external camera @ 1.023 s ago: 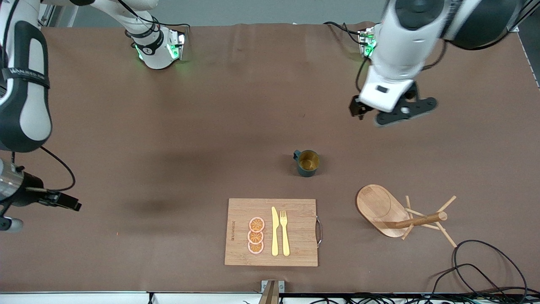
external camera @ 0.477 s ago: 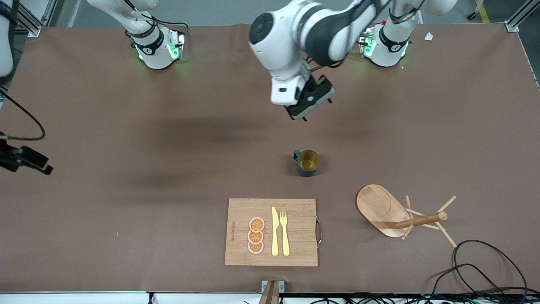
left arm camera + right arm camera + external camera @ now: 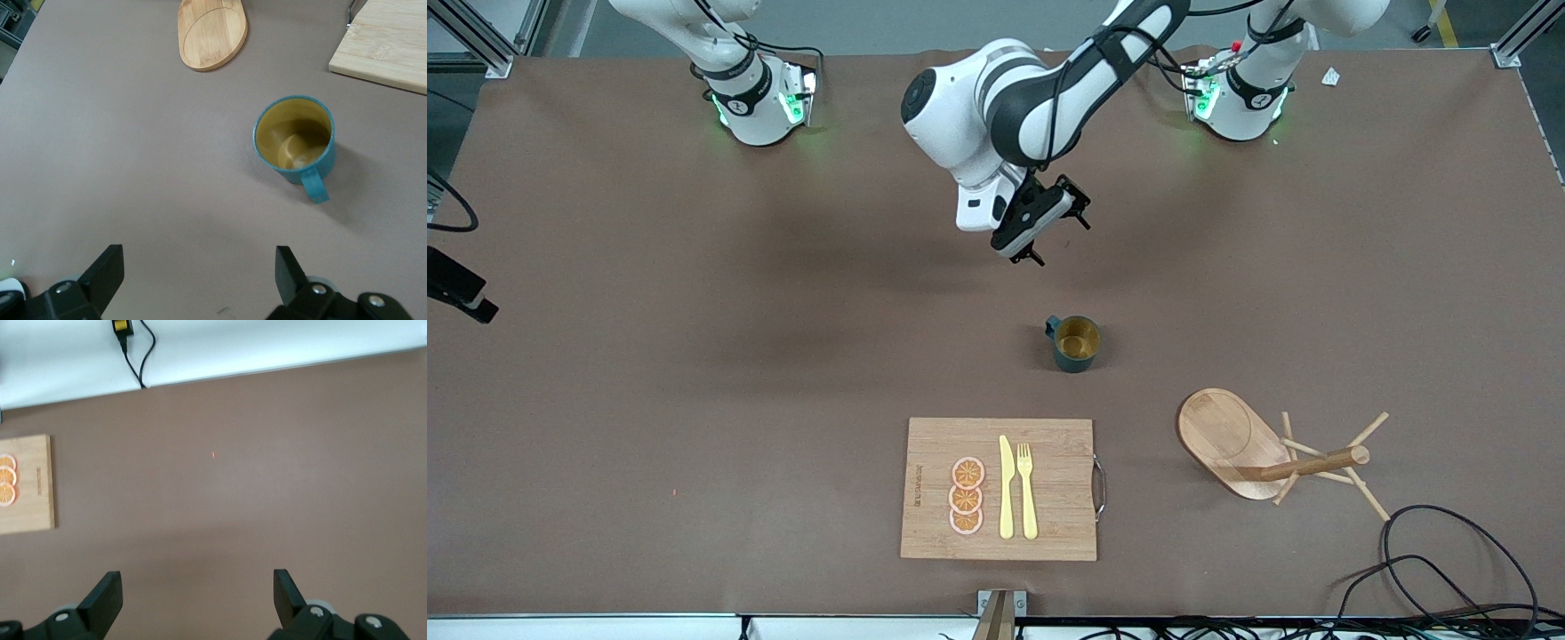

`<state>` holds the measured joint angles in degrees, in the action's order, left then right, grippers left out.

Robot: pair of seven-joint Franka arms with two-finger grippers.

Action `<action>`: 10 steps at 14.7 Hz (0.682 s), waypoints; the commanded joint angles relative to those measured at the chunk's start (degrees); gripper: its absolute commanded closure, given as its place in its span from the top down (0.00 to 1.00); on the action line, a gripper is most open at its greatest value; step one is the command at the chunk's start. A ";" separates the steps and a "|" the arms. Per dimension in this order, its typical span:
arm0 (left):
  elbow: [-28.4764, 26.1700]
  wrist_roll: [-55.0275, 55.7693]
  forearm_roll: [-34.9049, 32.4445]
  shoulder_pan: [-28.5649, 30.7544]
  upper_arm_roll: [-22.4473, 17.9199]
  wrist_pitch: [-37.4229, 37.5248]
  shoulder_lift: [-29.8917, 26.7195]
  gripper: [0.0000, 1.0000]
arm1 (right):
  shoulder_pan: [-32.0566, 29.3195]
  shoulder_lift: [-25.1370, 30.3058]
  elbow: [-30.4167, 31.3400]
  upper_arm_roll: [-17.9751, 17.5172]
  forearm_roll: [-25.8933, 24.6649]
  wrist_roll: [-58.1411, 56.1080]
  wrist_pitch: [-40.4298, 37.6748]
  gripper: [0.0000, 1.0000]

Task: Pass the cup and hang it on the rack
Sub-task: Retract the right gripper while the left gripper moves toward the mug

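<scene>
The dark teal cup (image 3: 1076,342) stands upright on the brown table, tan inside, with its small handle toward the right arm's end. It also shows in the left wrist view (image 3: 293,140). The wooden rack (image 3: 1272,449) is toward the left arm's end, nearer the front camera than the cup; its oval base shows in the left wrist view (image 3: 212,33). My left gripper (image 3: 1061,238) hangs open and empty (image 3: 198,260) over bare table, a short way from the cup toward the bases. My right gripper (image 3: 467,302) is open and empty (image 3: 197,581) high over bare table toward the right arm's end.
A rectangular cutting board (image 3: 1000,489) with orange slices, a knife and a fork lies nearer the front camera than the cup. It also shows in the left wrist view (image 3: 387,40) and the right wrist view (image 3: 27,487). Black cables (image 3: 1449,560) lie by the rack.
My left arm has swung from its own end of the table toward the middle, and its gripper now hangs close to the cup. My right gripper has drawn back toward the table edge. The cup has not moved.
</scene>
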<state>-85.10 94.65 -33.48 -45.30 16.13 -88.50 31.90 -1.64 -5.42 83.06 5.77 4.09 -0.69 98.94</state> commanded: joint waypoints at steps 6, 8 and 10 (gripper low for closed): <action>1.61 11.69 -15.12 -3.74 -0.30 0.61 6.24 1.00 | 0.94 0.41 -1.84 0.38 -0.75 -0.37 -9.02 1.00; 1.52 13.70 -17.13 -4.00 -0.48 0.52 8.43 1.00 | 0.94 0.32 -3.60 0.47 -0.83 -0.54 -9.37 1.00; 1.70 19.22 -22.21 -5.67 -0.39 0.43 11.94 1.00 | 0.94 0.15 -3.69 0.56 -0.92 -0.37 -8.94 1.00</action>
<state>-85.05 109.68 -51.57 -49.06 16.13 -88.52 40.21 -1.12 -5.34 80.03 5.89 4.04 -0.69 90.30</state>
